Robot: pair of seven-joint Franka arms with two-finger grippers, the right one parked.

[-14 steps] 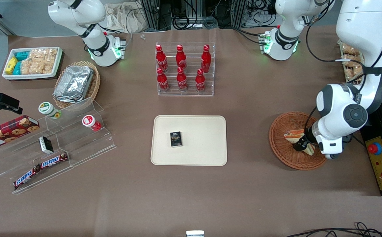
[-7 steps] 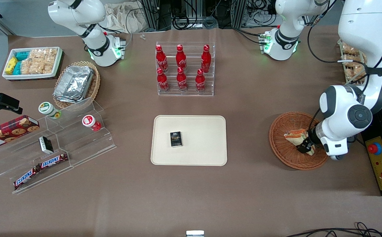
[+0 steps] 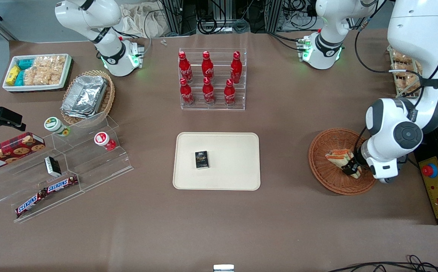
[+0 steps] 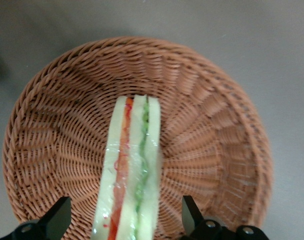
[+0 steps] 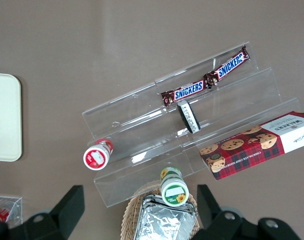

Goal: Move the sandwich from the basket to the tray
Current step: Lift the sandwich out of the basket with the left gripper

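Note:
The sandwich, a pale wedge with orange-red and green layers, lies in the reddish-brown wicker basket toward the working arm's end of the table. My gripper is above the basket, open, with one finger on each side of the sandwich and a clear gap to each bread face. The cream tray lies at the table's middle, apart from the basket, with a small dark box on it.
A clear rack of red cola bottles stands farther from the front camera than the tray. Toward the parked arm's end are a clear stepped stand with snack bars, a cookie box and a tan basket of foil containers.
My gripper has shifted a little toward the basket's outer side and stayed at about the same height above the sandwich. The sandwich and basket have stayed in place.

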